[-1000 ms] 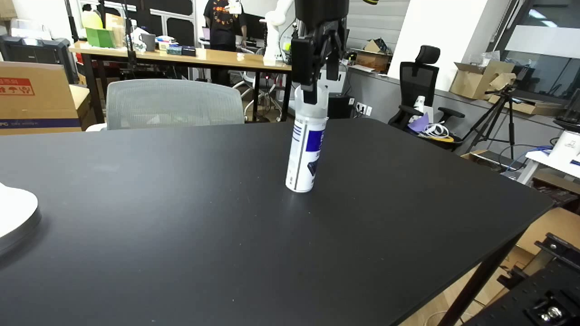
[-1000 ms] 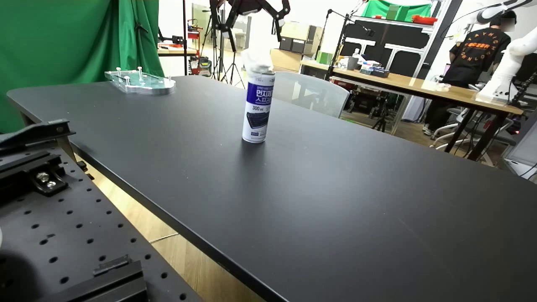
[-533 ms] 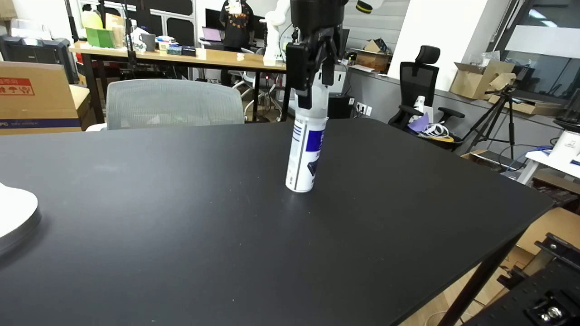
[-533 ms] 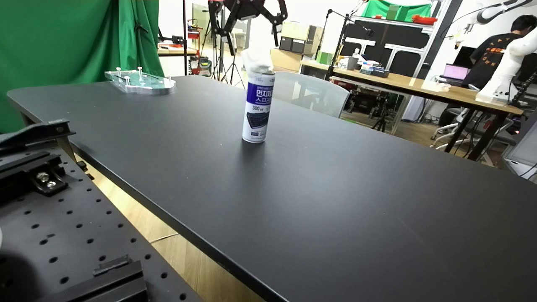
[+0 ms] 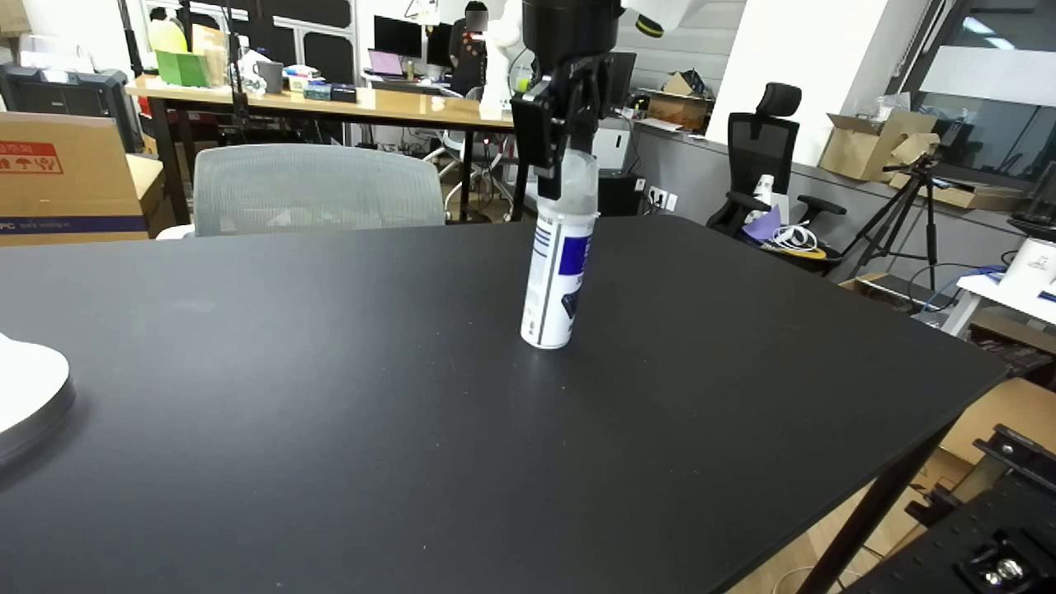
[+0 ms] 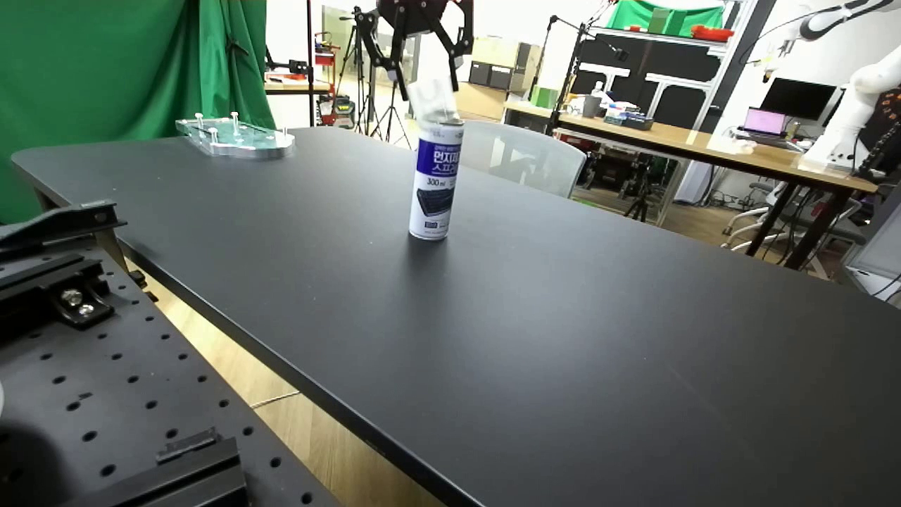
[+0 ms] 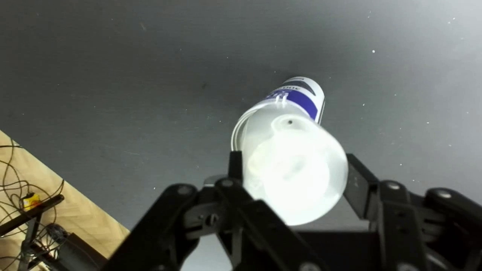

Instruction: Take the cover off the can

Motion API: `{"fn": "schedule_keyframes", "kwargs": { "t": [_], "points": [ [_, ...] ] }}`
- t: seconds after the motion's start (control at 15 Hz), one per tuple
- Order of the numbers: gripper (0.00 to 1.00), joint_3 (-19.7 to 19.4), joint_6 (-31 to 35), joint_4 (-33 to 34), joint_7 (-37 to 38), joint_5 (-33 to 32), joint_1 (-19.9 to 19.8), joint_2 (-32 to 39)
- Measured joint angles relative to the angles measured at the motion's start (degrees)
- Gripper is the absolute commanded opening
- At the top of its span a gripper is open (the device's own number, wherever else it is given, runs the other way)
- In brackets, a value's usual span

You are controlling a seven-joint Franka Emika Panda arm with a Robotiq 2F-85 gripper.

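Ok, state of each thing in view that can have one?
Cover: on the can, not yet off, looks tilted
Can: standing on the table
Hand: closed on the cover
Laptop: open, screen lit
Monitors: screens dark
One cardboard box: flaps open

In the wrist view, the cover (image 7: 293, 163) hides much of the can (image 7: 301, 99), and glare blanks the cover's top. The gripper (image 7: 295, 173) is blurred and cut off below. In an exterior view it hides part of the cover; whether the cover sits fully on the can is unclear. Left of the can, an edge cuts off a white object (image 5: 29, 384); far behind the can, a person (image 5: 467, 68) has a masked face.
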Motion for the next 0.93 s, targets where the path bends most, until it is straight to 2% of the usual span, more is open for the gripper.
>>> {"fn": "schedule_keyframes", "kwargs": {
  "t": [0.33, 0.6, 0.93],
  "points": [
    [0.40, -0.03, 0.50, 0.00, -0.16, 1.52, 0.46, -0.49],
    [0.40, -0.03, 0.19, -0.06, -1.60, 7.85, 1.75, -2.82],
    [0.40, -0.13, -4.52, -0.07, 1.58, 10.58, 1.70, -8.15]
  ]
}}
